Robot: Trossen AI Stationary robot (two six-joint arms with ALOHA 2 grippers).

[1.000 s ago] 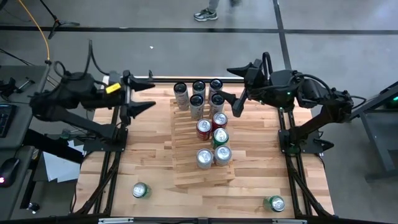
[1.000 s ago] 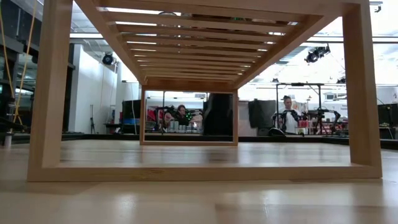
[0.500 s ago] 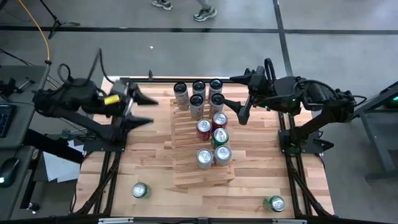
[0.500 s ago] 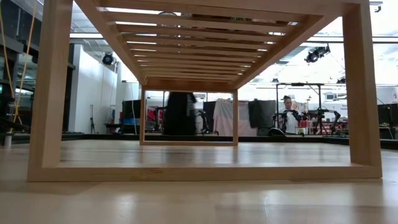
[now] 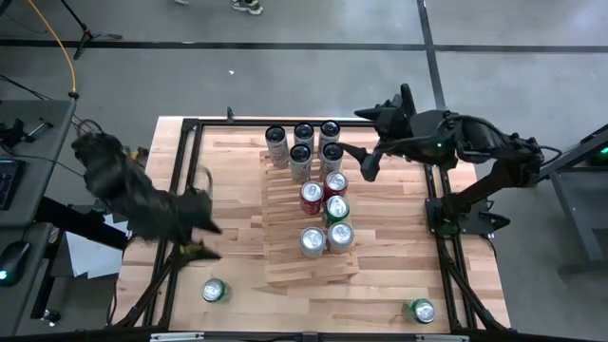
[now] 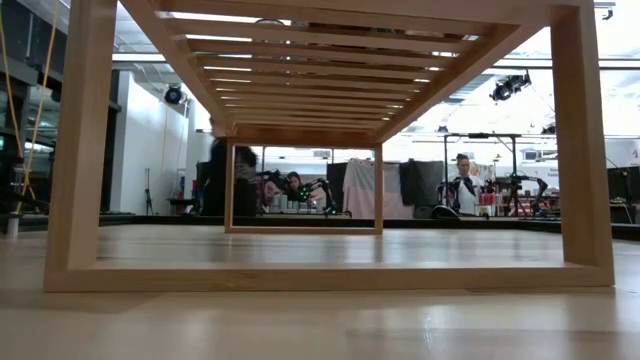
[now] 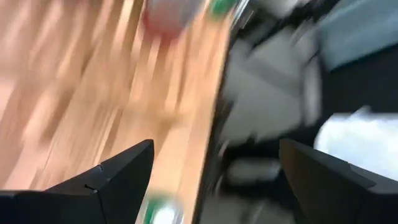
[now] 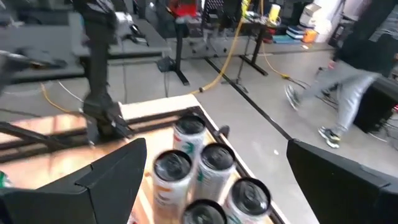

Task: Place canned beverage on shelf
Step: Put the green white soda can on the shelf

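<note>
Both arms over the worktop [image 5: 228,185], nothing gripped

Left end effector [image 5: 201,237] spread wide, empty, high over the worktop's left edge, near a loose green can [image 5: 214,291]. Right end effector [image 5: 369,142] spread wide, empty, just beside the far cluster of grey cans [image 5: 302,144]. Shelf [image 5: 290,261] sits mid-worktop, carrying ten upright cans: five grey at the far end, then red, green and silver ones. Second green can [image 5: 419,310] lies at the near right corner
</note>
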